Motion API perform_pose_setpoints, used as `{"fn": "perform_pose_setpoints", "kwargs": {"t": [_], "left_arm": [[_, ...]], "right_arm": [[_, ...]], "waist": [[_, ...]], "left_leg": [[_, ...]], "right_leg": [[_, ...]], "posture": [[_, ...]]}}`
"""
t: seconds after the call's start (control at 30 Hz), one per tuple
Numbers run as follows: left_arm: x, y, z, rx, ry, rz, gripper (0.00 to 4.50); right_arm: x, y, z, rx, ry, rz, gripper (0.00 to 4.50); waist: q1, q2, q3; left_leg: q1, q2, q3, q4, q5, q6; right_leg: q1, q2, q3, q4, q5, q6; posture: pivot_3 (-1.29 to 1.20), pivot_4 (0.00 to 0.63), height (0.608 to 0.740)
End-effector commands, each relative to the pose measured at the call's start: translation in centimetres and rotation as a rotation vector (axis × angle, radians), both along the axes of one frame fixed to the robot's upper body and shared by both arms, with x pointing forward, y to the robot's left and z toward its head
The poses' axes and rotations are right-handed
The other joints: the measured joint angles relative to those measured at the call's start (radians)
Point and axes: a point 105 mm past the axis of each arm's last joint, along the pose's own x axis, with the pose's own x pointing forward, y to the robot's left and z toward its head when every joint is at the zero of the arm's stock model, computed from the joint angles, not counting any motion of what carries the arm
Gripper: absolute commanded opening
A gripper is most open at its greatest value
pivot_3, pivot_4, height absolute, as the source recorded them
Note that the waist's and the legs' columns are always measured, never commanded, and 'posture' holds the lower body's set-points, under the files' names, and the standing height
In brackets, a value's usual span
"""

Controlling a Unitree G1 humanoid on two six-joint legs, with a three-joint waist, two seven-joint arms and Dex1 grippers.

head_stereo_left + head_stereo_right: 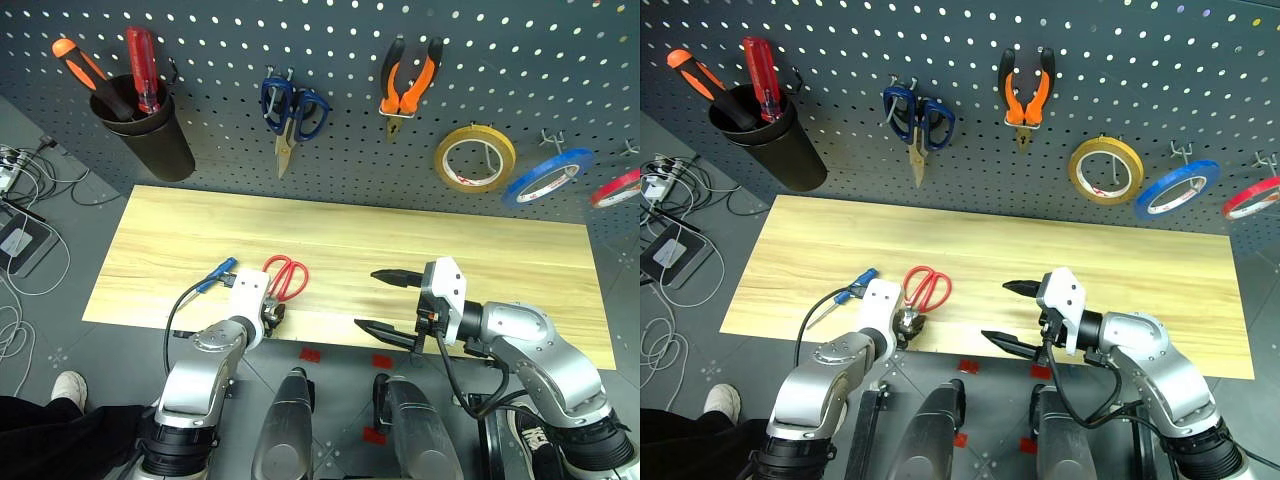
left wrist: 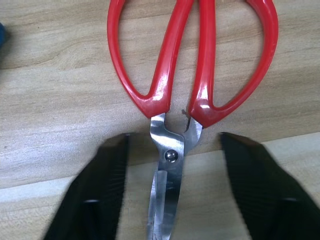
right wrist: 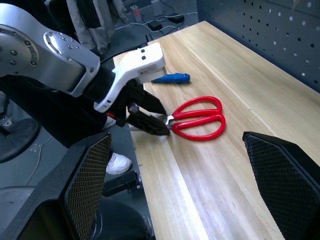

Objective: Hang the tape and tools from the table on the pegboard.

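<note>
lying near the front edge of the wooden table (image 1: 400,240): red-handled scissors (image 2: 192,65), stiff, slick. straddling the steel blades, left gripper (image 2: 172,187) spread open; gripping near the pivot looking best.

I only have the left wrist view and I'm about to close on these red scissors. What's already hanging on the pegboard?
Observer: The orange-and-black pliers and the yellow-tan tape hang on the pegboard.
Operator: So what else is on the table?
Observer: Apart from the red scissors, only the small blue-handled screwdriver. It lies just to the robot's left of them, not touching.
Operator: Where's the right arm?
Observer: The right gripper hovers over the table's near edge, to the right of the scissors. Its fingers are open and empty, pointing towards the left gripper.
</note>
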Motion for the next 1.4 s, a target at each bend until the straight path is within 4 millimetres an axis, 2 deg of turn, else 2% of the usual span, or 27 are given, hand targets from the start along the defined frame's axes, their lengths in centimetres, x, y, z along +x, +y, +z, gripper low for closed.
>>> {"fn": "perform_pose_setpoints", "kwargs": {"t": [0.03,0.07,0.2,0.43,0.63,0.73,0.93,1.27,1.4], "left_arm": [[-0.1,0.5,0.1,0.006,0.012,0.007,4.26],[-0.1,0.5,0.2,0.015,0.012,-0.003,4.47],[0.3,0.6,0.7,0.049,0.012,-0.033,4.47],[0.7,2.1,1.3,0.057,0.017,0.054,4.47],[0.8,2.3,1.4,0.024,0.026,0.088,4.47],[0.9,2.2,1.5,0.017,0.018,0.095,3.85],[1.4,2.1,2.0,0.009,-0.006,0.103,1.99],[1.6,1.8,1.9,0.005,0.005,0.087,1.99],[1.2,1.4,1.5,-0.025,0.046,0.08,1.99]], "right_arm": [[-0.1,0.1,0.5,0.017,-0.013,0.007,4.5],[-0.1,0.1,0.5,0.015,-0.014,0.006,4.5],[0.1,0.1,0.5,0.012,-0.017,-0.002,4.5],[0.0,0.3,0.5,0.02,-0.013,-0.006,4.5],[0.2,0.4,0.5,0.027,-0.011,-0.016,4.5],[0.2,0.3,0.5,0.03,-0.008,-0.024,4.5],[0.2,0.2,0.4,0.027,-0.003,-0.032,4.5],[0.5,0.2,0.5,0.027,-0.012,-0.04,4.5],[0.6,0.1,0.5,0.025,-0.015,-0.043,4.5]], "waist": [[0.0,0.0,0.0],[0.0,0.0,0.0],[0.0,0.001,0.001],[0.001,0.001,0.002],[0.001,0.0,0.005],[0.001,0.0,0.008],[0.001,0.0,0.016],[0.001,0.0,0.019],[0.001,0.0,0.019]], "left_leg": [[0.0,0.0,0.0,0.0,0.0,0.0],[0.0,0.0,0.0,0.0,0.0,0.0],[0.0,0.0,0.0,-0.001,0.0,0.0],[0.0,0.0,0.0,-0.001,0.0,0.0],[0.0,0.0,0.0,-0.001,0.0,0.0],[0.0,0.0,0.0,-0.001,0.0,0.0],[0.0,0.0,0.0,-0.001,0.0,-0.001],[0.0,0.0,0.0,-0.001,0.001,-0.002],[-0.001,0.0,0.0,-0.001,0.001,-0.003]], "right_leg": [[0.0,0.0,0.0,0.0,0.0,0.0],[0.0,0.0,0.0,0.0,0.0,0.0],[0.0,0.0,0.0,0.0,0.0,0.0],[-0.001,0.0,0.0,-0.001,0.0,0.0],[-0.001,0.0,0.0,0.0,0.0,0.0],[-0.001,0.0,0.0,0.0,0.0,0.0],[-0.001,0.0,0.0,0.0,0.0,0.0],[-0.001,0.0,0.0,-0.001,0.0,0.0],[-0.001,0.0,0.0,-0.001,0.0,0.0]], "posture": [[0.11,0.456,0.74],[0.11,0.453,0.74],[0.11,0.453,0.74],[0.11,0.455,0.74],[0.11,0.461,0.74],[0.11,0.467,0.74],[0.1,0.472,0.74],[0.11,0.468,0.74],[0.1,0.467,0.74]]}}
